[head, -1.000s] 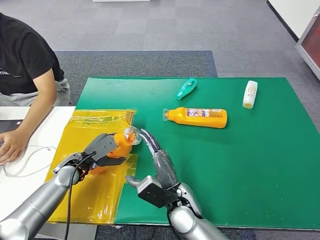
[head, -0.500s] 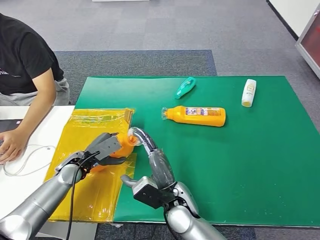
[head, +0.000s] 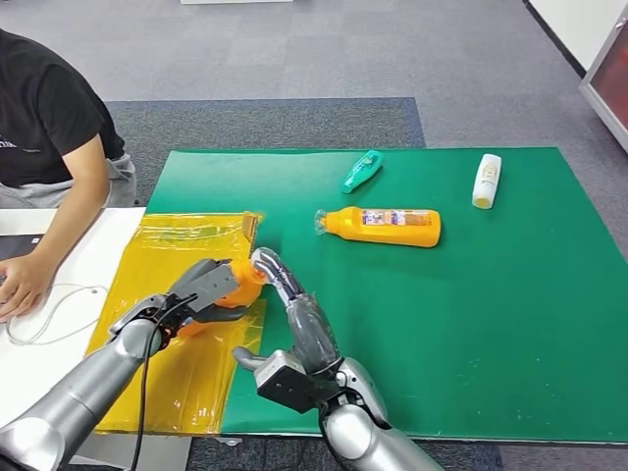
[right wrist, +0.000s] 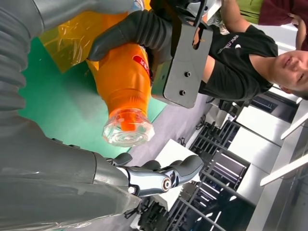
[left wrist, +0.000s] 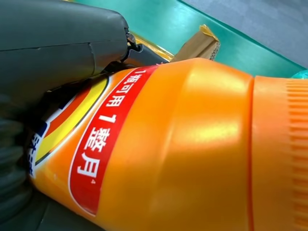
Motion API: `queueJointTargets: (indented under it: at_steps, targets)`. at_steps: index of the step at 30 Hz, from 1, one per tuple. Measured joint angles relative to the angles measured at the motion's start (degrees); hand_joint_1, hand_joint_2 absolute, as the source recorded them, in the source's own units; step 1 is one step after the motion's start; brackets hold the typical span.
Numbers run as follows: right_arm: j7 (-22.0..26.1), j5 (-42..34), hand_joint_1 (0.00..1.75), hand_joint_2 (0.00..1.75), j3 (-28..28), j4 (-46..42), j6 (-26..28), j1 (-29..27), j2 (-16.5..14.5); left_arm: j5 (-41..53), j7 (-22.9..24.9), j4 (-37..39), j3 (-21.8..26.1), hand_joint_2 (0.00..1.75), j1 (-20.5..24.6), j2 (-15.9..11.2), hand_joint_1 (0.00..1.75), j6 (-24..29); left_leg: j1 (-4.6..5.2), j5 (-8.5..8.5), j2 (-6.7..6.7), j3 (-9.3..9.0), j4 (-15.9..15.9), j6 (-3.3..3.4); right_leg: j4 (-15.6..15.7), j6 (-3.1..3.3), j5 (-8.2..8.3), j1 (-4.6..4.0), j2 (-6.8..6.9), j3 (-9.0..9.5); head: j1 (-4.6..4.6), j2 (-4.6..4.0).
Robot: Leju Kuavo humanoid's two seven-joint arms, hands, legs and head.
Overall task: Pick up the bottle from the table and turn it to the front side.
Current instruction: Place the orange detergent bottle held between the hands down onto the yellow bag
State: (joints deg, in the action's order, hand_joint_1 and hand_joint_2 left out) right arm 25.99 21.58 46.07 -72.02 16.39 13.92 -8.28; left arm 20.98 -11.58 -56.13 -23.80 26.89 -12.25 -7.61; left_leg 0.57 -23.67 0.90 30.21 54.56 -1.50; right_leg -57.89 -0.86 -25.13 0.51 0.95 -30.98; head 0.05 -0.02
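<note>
Left robot hand [head: 198,291] wrapped around an orange bottle [head: 238,283], held just above the yellow plastic sheet [head: 178,245] at the near left of the counter [head: 481,314]. Seen close in the left wrist view: grey thumb [left wrist: 65,41] pressed across the bottle's red-and-yellow label [left wrist: 91,144], ribbed orange neck pointing away from the palm. Right robot hand [head: 292,314] raised beside it, fingers [right wrist: 163,175] extended and apart, reaching past the bottle's clear cap [right wrist: 127,129] (touching or just short of it, cannot tell). Nothing gripped there. Farther out on the green mat: a second orange bottle [head: 382,226] lying on its side, a teal bottle [head: 362,171] beyond it, a small white bottle [head: 486,181] well to the right. At the far left, a seated person [head: 44,128] in a black shirt, forearm resting on a white tabletop [head: 88,265].
</note>
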Motion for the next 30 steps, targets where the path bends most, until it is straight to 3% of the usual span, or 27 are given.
queueJointTargets:
  at_steps: [1,5,12,14,17,19,25,30]
  targets:
    - [0.0,0.0,0.0,1.75,0.0,0.0,0.0,0.0,0.0,0.0,0.0,0.2,0.0,1.75,0.1,0.0,1.15,0.1,0.0,0.0,0.0,0.0,0.0,0.0,0.0,0.01,0.0,0.0,0.0,-0.01,0.0,0.0]
    - [0.0,0.0,0.0,1.75,0.0,0.0,0.0,0.0,0.0,0.0,0.0,0.7,0.0,1.75,0.2,0.3,1.02,0.4,0.0,0.0,-0.01,0.0,0.0,-0.01,-0.1,0.05,-0.02,0.0,-0.01,-0.02,0.01,0.0]
    - [0.1,0.5,0.0,1.75,0.1,0.0,0.0,0.0,0.0,0.6,0.0,1.6,0.0,1.75,0.5,0.8,1.09,1.8,0.0,0.02,-0.01,0.01,0.0,-0.05,-0.1,0.11,-0.02,0.0,-0.01,-0.07,0.01,0.0]
    - [0.1,0.6,0.0,1.75,0.1,0.0,-0.1,0.0,0.0,0.9,0.0,1.7,0.0,1.75,0.4,1.0,0.95,2.3,0.0,0.01,-0.01,0.03,0.0,-0.07,-0.1,0.08,-0.05,0.0,-0.01,-0.11,0.01,0.0]
    - [0.1,0.6,0.0,1.75,0.1,0.0,-0.1,0.0,0.0,1.2,0.0,1.9,0.0,1.75,0.4,1.2,0.4,2.6,0.0,0.01,-0.01,0.06,0.0,-0.06,-0.1,0.06,-0.05,0.0,-0.01,-0.15,0.0,0.0]
    - [0.1,0.6,0.0,1.75,0.2,0.0,-0.2,0.0,0.0,1.3,-0.2,2.1,0.0,1.75,0.4,1.3,0.18,2.7,-0.01,0.02,-0.02,0.08,0.0,-0.07,-0.2,0.11,-0.01,0.0,-0.03,-0.19,0.01,0.0]
    - [0.1,0.7,0.0,1.75,0.5,0.0,-0.1,0.0,0.0,1.8,-0.8,3.9,0.0,1.75,-1.3,1.6,0.03,3.3,-0.05,0.48,-0.48,0.38,0.0,-0.28,-0.2,0.32,0.27,-0.04,-0.65,-0.74,-0.01,0.0]
    - [0.1,1.0,0.0,1.75,0.7,0.6,0.0,-0.3,0.8,2.5,-1.3,5.4,0.0,1.75,-2.5,2.1,0.0,4.4,-0.01,0.47,-0.57,0.59,0.0,-0.19,-0.2,0.07,0.14,0.05,-0.65,-0.79,0.12,0.0]
